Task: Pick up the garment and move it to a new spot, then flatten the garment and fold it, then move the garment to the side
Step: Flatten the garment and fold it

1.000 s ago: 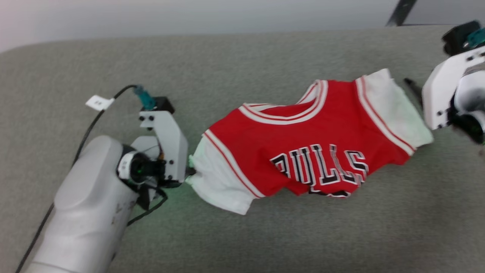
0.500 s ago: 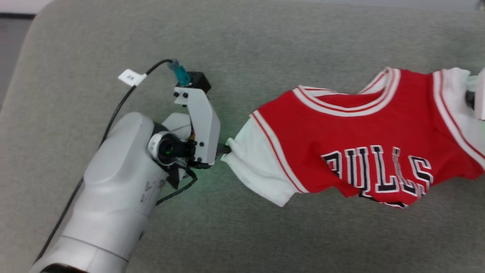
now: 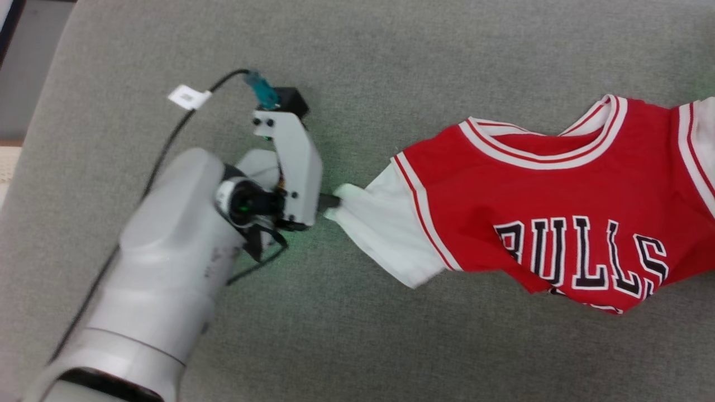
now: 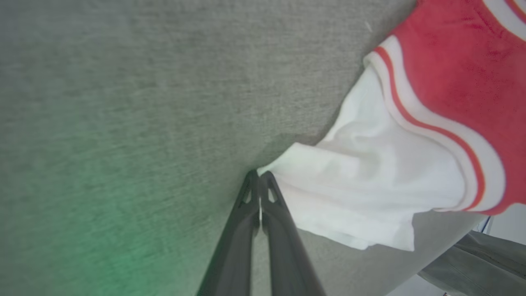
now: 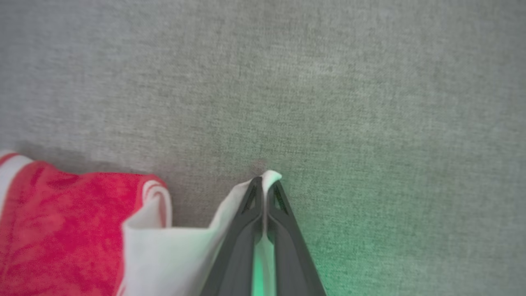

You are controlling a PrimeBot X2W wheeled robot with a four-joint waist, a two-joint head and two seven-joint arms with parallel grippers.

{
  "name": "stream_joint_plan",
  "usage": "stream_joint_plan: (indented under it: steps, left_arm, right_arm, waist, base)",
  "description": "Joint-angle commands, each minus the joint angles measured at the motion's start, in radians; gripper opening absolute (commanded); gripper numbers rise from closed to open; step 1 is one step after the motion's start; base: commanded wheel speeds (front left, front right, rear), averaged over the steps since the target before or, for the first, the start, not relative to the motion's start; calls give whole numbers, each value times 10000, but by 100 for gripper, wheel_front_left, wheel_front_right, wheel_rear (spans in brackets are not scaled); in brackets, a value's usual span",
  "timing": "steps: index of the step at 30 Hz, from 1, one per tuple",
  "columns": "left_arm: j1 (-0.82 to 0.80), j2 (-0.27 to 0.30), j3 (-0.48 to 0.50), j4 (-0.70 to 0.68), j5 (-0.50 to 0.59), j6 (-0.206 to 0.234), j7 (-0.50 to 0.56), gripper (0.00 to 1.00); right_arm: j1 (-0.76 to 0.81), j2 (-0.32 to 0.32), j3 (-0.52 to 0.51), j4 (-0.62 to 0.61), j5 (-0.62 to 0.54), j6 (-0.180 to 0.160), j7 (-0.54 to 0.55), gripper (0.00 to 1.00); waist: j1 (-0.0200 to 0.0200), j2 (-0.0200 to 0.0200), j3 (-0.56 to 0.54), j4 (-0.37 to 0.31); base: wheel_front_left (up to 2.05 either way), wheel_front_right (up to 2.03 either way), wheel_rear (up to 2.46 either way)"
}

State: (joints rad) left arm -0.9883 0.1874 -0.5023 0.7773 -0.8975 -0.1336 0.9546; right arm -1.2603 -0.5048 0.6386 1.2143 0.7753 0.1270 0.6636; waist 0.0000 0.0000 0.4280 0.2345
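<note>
My right pincer (image 5: 265,181) is now clenched on the tip of the right sleeve (image 5: 172,255); a second ago it stood spread beside that sleeve. My left pincer (image 3: 329,201) stays clenched on the corner of the left sleeve (image 3: 385,234). My head has turned, so the whole view has shifted. The garment (image 3: 530,195) stretches between both pincers over the grey bench (image 3: 391,67). Its red front faces up, the striped neck trim (image 3: 547,162) sags open, black "BULLS" is readable, and the lower hem is curled under.
</note>
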Motion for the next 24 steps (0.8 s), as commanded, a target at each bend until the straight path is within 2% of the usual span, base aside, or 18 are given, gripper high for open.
stream_joint_plan:
  steps: [1, 9, 16, 24]
  left_arm:
    - [218, 590, -94, 493, 311, 107, -88, 0]
    - [-633, 1079, 226, 1002, 353, 179, -764, 0]
    - [-1608, 1431, 368, 1686, 680, 693, -1356, 0]
    - [-2965, 1719, 330, 2236, 1264, 1081, -2581, 0]
  right_arm:
    - [576, 483, 37, 286, 137, 68, 188, 0]
    - [-195, 897, -64, 209, 233, 29, -436, 0]
    - [-987, 2027, 119, 70, -9, 29, -1383, 0]
    - [-2071, 3280, 52, 405, -409, 29, -3389, 0]
  waist:
    - [0, 0, -325, -286]
    - [0, 0, -1540, -1153]
    - [0, 0, -2646, -2035]
    - [0, 0, -3638, -2826]
  base:
    - [0, 0, 0]
    - [0, 0, 0]
    - [0, 0, 0]
    - [0, 0, 0]
